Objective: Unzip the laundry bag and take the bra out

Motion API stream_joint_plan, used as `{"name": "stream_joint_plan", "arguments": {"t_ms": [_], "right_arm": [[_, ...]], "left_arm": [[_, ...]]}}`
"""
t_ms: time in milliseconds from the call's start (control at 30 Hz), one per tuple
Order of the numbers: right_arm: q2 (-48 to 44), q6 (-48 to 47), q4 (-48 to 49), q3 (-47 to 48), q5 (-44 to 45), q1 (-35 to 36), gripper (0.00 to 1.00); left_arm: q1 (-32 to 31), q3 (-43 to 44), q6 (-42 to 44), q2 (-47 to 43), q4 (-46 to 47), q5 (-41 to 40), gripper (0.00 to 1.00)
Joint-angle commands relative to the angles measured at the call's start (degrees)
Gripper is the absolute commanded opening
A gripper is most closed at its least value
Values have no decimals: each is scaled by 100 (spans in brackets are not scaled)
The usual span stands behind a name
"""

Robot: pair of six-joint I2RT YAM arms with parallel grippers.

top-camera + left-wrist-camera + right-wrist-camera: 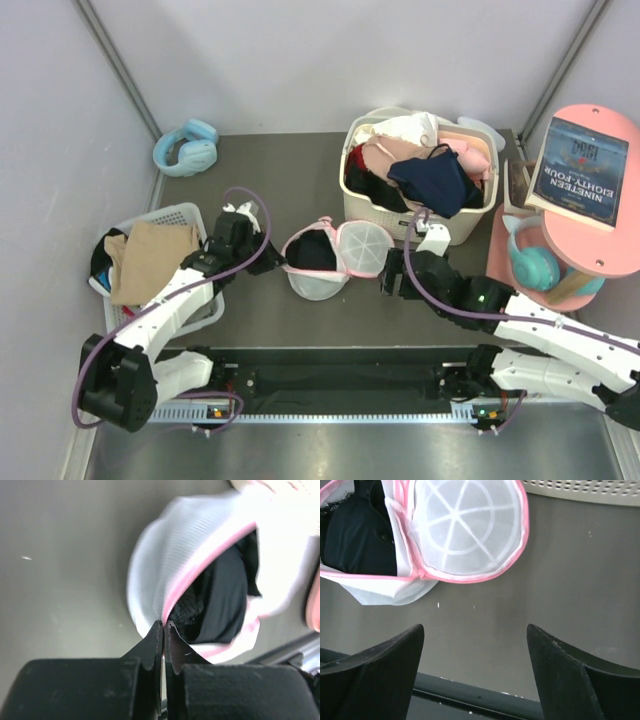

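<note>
- At the left edge of the top view, a white basket holds a tan cloth. Blue headphones lie on the bench toward the upper left.
- My left hand is just left of centre. Its fingers are pressed together, and the tips pinch the pink zipper edge of the laundry bag.
- The laundry bag lies on the bench at the centre of the top view, unzipped. Its two mesh halves are spread side by side, with the ribbed half to the right.
- The bra sits inside the left half, dark against the white mesh, and none of it is outside the bag.
- My right hand is just right of the bag and clear of it. Its fingers are spread wide over bare bench and hold nothing.
- A cream basket sits upper right of centre, piled with clothes, with a navy garment on top.
- At the far right, a pink stand carries a book, with teal headphones beside it.
</note>
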Motion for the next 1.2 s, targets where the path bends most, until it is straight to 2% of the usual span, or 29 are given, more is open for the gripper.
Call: {"name": "stream_joint_plan", "arguments": {"t_ms": [0,67,100,200,333,533,800,867,900,967,1000,1067,1100,1167], "right_arm": [[133,-794,-57,967,158,89,84],[475,-1280,336,1338,26,124,84],[624,-1761,505,1645,-270,141,84],[1327,-2414,1198,2129,-1279,150,84],[2678,-2495,1526,2622,-2047,141,84],[3954,-2346,1728,2887,-2251,63,84],[4870,-2196,1658,3229,-2207,-148,84],[4915,-2127,1553,3282,-2111,-201,72],[4897,-2117,1526,3291,-2075,-219,56],[4810,-2082,1517,3230,-2005,-254,35],[4713,-2082,1526,3195,-1979,-271,21],[4625,-2047,1561,3072,-1978,-350,10],[4555,-2029,1578,3037,-1978,-377,0],[4476,-1977,1613,2940,-2100,-491,0]], "left_arm": [[-178,-238,-256,-339,597,221,0],[-205,-308,-265,-401,676,221,0],[-222,-309,-265,-445,668,212,0],[-249,-353,-212,-507,711,195,0],[-240,-344,-221,-498,747,133,0],[-249,-361,-265,-621,738,54,0],[-249,-458,-282,-788,720,89,0],[-249,-467,-274,-823,676,71,0],[-249,-458,-247,-841,650,45,0],[-249,-449,-238,-832,571,1,0],[-257,-441,-230,-824,553,-16,0],[-258,-467,-221,-850,553,-43,0],[-258,-476,-229,-850,553,-43,0],[-257,-502,-238,-885,544,-78,0]]}}
